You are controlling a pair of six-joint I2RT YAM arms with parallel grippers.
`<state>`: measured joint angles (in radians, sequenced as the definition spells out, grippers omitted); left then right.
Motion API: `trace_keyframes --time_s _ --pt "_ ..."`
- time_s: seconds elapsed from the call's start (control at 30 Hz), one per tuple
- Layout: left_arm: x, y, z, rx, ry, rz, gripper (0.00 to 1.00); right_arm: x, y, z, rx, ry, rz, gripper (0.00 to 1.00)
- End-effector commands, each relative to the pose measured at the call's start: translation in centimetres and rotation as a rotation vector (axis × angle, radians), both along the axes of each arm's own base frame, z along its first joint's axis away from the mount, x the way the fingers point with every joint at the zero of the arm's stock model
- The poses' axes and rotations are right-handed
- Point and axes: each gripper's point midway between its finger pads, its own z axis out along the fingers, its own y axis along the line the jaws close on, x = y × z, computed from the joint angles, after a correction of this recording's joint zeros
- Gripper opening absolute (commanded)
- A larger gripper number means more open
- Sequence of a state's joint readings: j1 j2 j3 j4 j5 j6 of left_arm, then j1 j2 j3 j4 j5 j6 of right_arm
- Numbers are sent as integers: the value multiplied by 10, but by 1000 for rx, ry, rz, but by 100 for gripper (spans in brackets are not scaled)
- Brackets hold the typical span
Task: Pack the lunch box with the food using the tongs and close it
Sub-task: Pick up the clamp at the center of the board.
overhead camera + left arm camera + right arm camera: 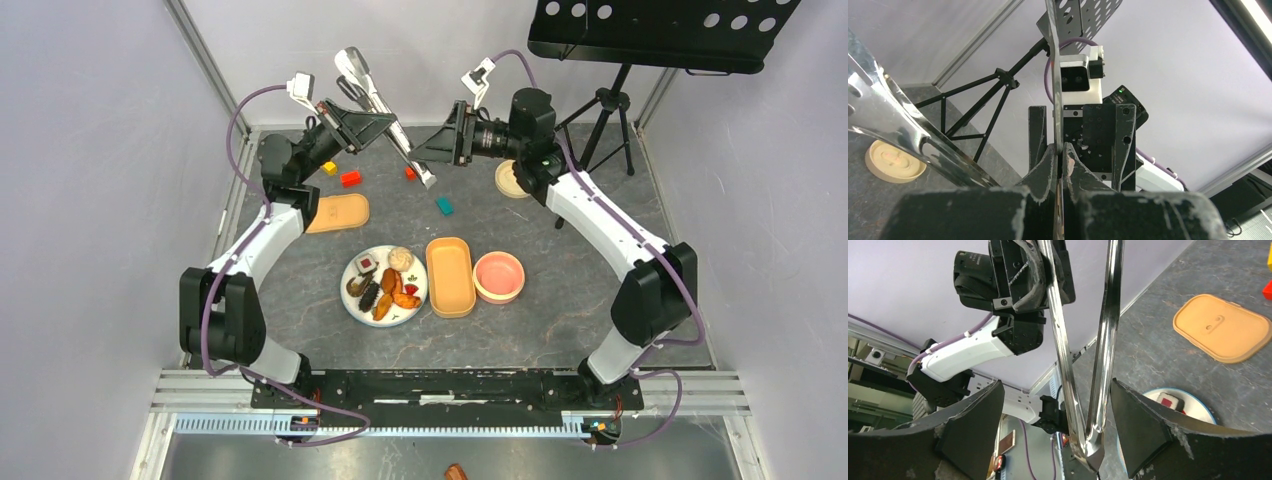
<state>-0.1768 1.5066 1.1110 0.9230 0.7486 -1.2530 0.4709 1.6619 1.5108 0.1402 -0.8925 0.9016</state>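
Clenching one arm of the tongs [376,96] above the far bench [300,290], the left end effector [1060,162] offers them to the released right end effector [1058,415], which straddles both slick, springy arms, probably best squeezed mid-length.

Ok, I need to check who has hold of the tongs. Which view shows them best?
Right wrist: both arms of the tongs stand between the fingers of the open right claw, the left claw clamped on one. Top external shows their full length but small; left wrist shows one arm edge-on in its claw.
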Motion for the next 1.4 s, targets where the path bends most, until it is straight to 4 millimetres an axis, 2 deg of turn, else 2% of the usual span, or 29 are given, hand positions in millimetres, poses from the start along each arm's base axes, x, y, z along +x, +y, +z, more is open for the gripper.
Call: trace_keyframes --time_s 0.0,0.13,0.3,0.4,0.77,1.07,1.37 --pt "-7 1 22 -60 -39 -6 2 -7 16 32 59 -7 24 82" --pt "-10 0 32 -84 -40 -21 2 -7 21 31 57 18 17 82" --pt "-20 -4 41 -77 -89 -51 2 -3 20 27 44 16 -1 88" --pt "-25 -4 46 -77 -109 -63 2 0 19 23 37 20 -7 88" --pt "-32 -14 48 -72 -135 -75 2 8 29 42 97 36 -9 77" --pt "-27 -18 43 -67 -126 -71 2 0 35 58 127 5 17 69" --pt "-27 -21 43 -67 -140 -77 2 1 34 56 123 2 17 57"
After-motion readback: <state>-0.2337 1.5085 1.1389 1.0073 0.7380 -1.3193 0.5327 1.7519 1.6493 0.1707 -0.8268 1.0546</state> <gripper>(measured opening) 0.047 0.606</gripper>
